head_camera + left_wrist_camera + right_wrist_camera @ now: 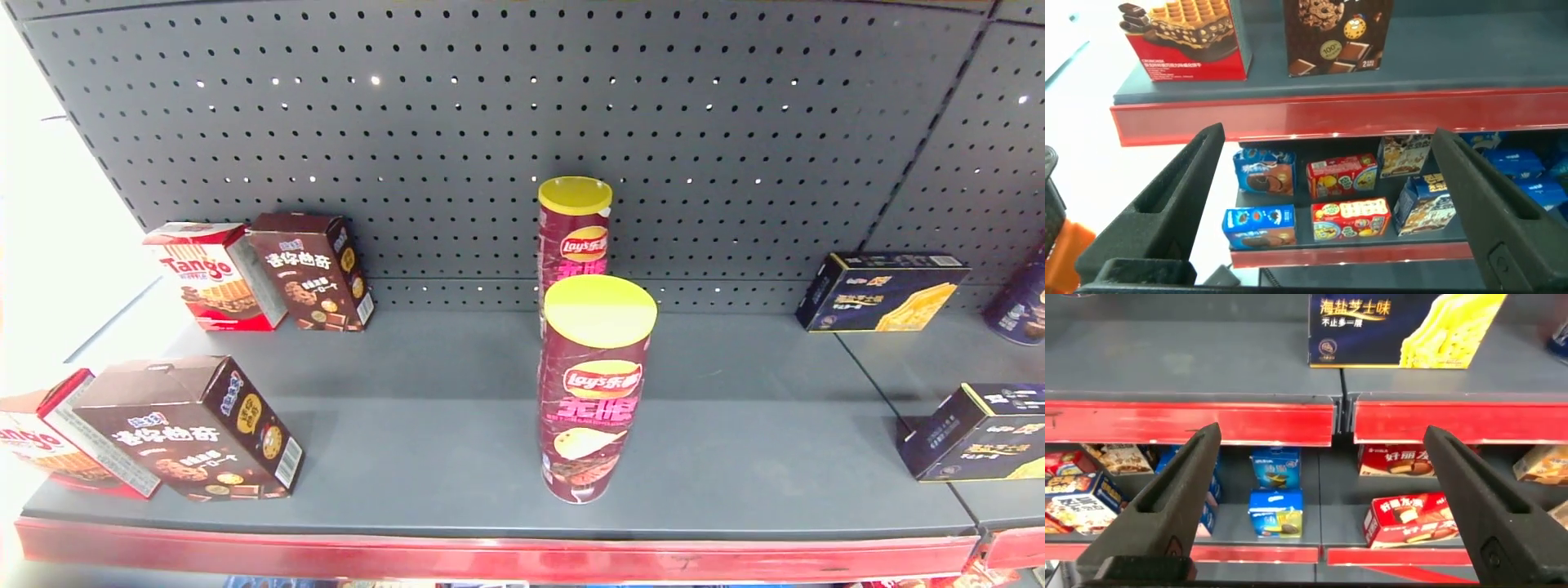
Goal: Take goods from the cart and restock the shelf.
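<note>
Grey pegboard (408,122) backs the shelf (408,425), whose board crosses the lower half of the head view, with a red lip (490,555) along the frame's bottom edge. At frame centre the front chip can (594,392) stands upright directly before the rear chip can (574,233), both with their long axes vertical. Bare board lies either side of them, and boxes sit toward the left and right edges.

Low before the shelf, the left gripper (1327,132) has its fingers wide apart and holds nothing. It is aimed at the lip just under a red wafer box (1188,37) and a brown cookie box (1337,33). The right gripper (1321,429) is likewise spread and empty, facing the lip beneath a dark blue box (1404,327).

So the column of cans seems to lie between the two arms and above both (neither looks clearly nearer). With nothing in hand, the coming step is probably fetching stock, then lifting it over the lip onto the bare board
</note>
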Tool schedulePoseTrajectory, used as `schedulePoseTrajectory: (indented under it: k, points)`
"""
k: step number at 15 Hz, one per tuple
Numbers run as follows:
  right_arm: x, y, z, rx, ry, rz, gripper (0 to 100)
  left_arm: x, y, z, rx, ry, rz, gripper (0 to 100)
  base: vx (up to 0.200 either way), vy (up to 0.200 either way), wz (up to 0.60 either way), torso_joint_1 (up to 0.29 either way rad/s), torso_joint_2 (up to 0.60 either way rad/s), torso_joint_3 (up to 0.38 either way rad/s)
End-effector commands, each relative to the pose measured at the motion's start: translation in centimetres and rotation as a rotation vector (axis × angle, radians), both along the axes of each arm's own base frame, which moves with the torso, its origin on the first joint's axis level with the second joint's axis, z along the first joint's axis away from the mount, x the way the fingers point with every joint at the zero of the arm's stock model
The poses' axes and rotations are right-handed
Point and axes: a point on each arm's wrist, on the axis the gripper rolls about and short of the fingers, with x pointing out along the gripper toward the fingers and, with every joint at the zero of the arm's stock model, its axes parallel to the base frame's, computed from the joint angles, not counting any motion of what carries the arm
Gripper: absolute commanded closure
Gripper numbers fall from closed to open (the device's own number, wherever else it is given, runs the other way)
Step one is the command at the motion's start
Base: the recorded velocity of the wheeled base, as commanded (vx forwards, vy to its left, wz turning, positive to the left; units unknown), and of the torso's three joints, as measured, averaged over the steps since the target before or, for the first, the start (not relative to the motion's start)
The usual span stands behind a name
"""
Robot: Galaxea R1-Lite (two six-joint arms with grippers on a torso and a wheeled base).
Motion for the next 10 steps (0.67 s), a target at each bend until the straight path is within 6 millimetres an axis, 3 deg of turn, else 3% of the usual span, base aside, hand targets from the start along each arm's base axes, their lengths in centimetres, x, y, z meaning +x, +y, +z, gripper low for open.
schedulePoseTrajectory:
  k: [1, 10]
  points:
    - [0.01, 0.0, 0.01, 0.0, 0.001, -0.001, 0, 0.01, 0.0, 0.0, 0.001, 0.002, 0.0, 0, 0.0, 0.0, 0.0, 0.0, 0.0, 0.0]
    - [0.01, 0.0, 0.02, -0.003, -0.001, 0.001, 0, 0.01, 0.0, 0.0, -0.002, 0.002, 0.003, 0, 0.0, 0.0, 0.0, 0.0, 0.0, 0.0]
